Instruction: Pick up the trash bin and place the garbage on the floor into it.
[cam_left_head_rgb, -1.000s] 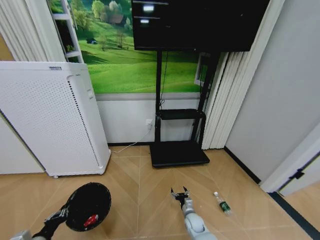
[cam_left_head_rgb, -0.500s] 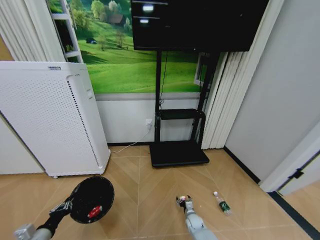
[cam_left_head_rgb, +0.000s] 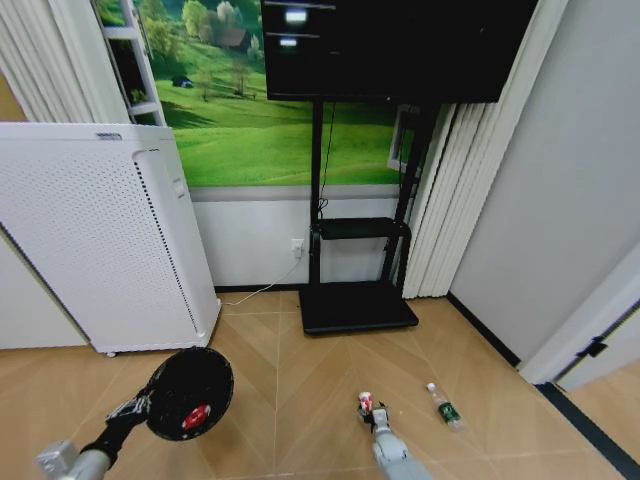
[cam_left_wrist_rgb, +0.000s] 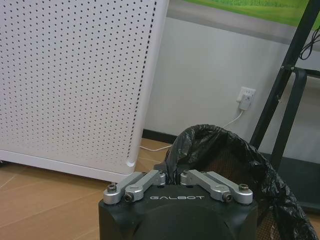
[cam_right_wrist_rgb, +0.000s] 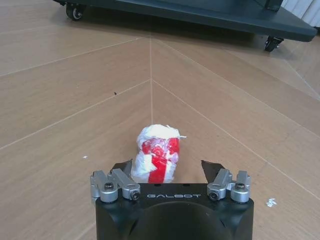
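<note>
The round black trash bin (cam_left_wrist_rgb: 235, 165) is lined with a crinkled, slightly glossy plastic bag. The crumpled red-and-white wrapper (cam_right_wrist_rgb: 157, 159) looks like thin, wrinkled foil or paper — which one I cannot tell. The pale wooden floor (cam_right_wrist_rgb: 75, 110) is smooth with a soft sheen. The tall white appliance (cam_left_wrist_rgb: 75, 75) has a matt, perforated panel.

Wood floor (cam_left_head_rgb: 290, 390): crumpled red-white piece (cam_left_head_rgb: 365, 402), clear bottle (cam_left_head_rgb: 444, 408), white appliance (cam_left_head_rgb: 100, 250), black stand base (cam_left_head_rgb: 358, 305)

Left gripper (cam_left_wrist_rgb: 171, 176) clamped on bin (cam_left_wrist_rgb: 225, 165) rim, black liner bunched there. White perforated appliance (cam_left_wrist_rgb: 75, 80) beside it; wall socket (cam_left_wrist_rgb: 246, 97) behind.
</note>
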